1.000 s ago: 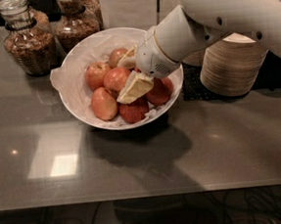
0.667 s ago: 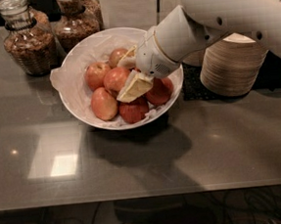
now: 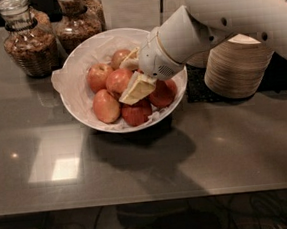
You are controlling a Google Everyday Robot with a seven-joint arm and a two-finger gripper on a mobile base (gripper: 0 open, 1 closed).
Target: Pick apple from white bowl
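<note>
Item: apple (image 3: pixel 116 80), among others in the white bowl (image 3: pixel 77 99) on the tabletop (image 3: pixel 138 167). Hand (image 3: pixel 125 82) in the bowl, against it; we cannot tell whether it grips. Jars (image 3: pixel 29 46) behind.

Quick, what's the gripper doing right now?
Gripper: open, down in the white bowl, fingers either side of the apple; no firm grasp visible.

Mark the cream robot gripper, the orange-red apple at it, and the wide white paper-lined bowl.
Cream robot gripper (image 3: pixel 125 81): camera view, its tip, low in the bowl.
Orange-red apple (image 3: pixel 113 79): camera view, its top face.
Wide white bowl (image 3: pixel 71 105): camera view, left wall.
</note>
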